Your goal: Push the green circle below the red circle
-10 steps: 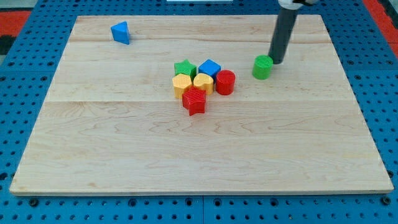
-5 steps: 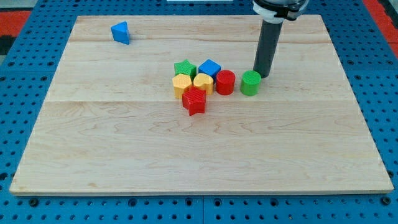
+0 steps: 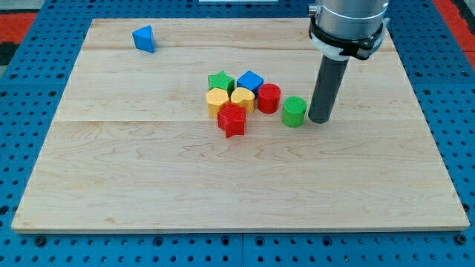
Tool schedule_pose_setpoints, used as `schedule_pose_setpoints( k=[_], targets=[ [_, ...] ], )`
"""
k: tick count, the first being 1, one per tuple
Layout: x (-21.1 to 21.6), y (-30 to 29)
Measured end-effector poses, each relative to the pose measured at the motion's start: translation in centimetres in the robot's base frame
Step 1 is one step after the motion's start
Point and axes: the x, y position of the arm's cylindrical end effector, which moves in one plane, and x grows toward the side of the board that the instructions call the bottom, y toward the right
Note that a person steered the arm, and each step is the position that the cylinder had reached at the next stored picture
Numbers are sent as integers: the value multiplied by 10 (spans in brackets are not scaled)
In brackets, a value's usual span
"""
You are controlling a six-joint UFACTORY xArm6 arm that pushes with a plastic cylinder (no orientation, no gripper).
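My tip: my tip (image 3: 320, 119) rests on the wooden board (image 3: 148, 185), just to the view's right of the green circle, touching it or very nearly so (I cannot tell which).
My pincer: I carry none, only a straight dark rod, so there is nothing to be wide, narrow or holding.
Green circle: the green circle (image 3: 294, 111) stands upright to the view's lower right of the red circle, close beside it with a thin gap showing.
Red circle: the red circle (image 3: 269, 98) sits at the view's right end of the cluster, touching the yellow heart.
Cluster: green star (image 3: 220, 81) and blue cube (image 3: 251, 81) form the upper row; yellow hexagon (image 3: 217, 101) and yellow heart (image 3: 242, 99) sit under them; the red star (image 3: 231, 120) lies lowest, against both yellow blocks.
Apart: the blue triangle (image 3: 144, 38) lies alone near the board's upper left corner, well apart from the rest.
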Motion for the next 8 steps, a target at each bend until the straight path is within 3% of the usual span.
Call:
schedule_pose_setpoints(
  k=[2, 8],
  targets=[
    [-28, -12],
    [-7, -44]
  ],
)
